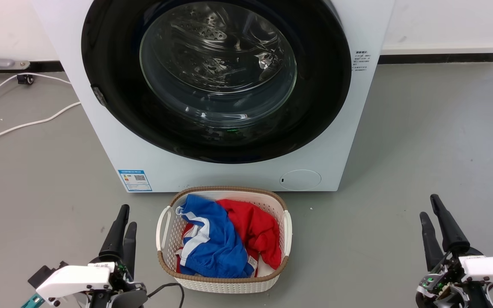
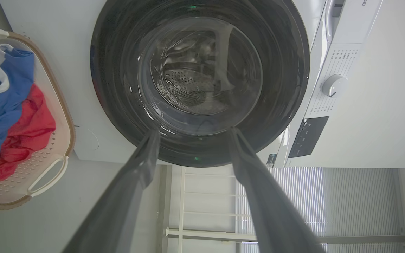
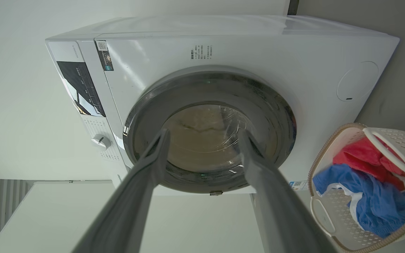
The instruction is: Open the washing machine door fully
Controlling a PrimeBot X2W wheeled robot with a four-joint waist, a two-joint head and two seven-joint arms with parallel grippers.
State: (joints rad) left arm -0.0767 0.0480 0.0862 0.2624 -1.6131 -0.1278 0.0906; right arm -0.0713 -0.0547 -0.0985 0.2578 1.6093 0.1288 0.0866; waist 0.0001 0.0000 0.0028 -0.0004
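The washing machine door point(image 1: 114, 85) is a big round glossy black ring with a clear bulging window, lying flush against the white machine front. It also faces my wrist cameras as the door point(image 2: 114, 88) and the door point(image 3: 269, 116). My left gripper point(image 1: 126, 215) hangs open at the lower left, well short of the machine, nothing between its fingers. At the lower right my right gripper point(image 1: 429, 206) is open too, also empty and far from the door. In each wrist view the two fingers point(image 2: 142, 158) point(image 3: 153, 158) stand apart.
A white laundry basket point(image 1: 165, 222) with blue and red clothes sits on the floor just in front of the machine, between my arms. White cables point(image 1: 24, 124) trail over the grey floor at the left. The control panel and dial point(image 2: 334, 85) sit above the door.
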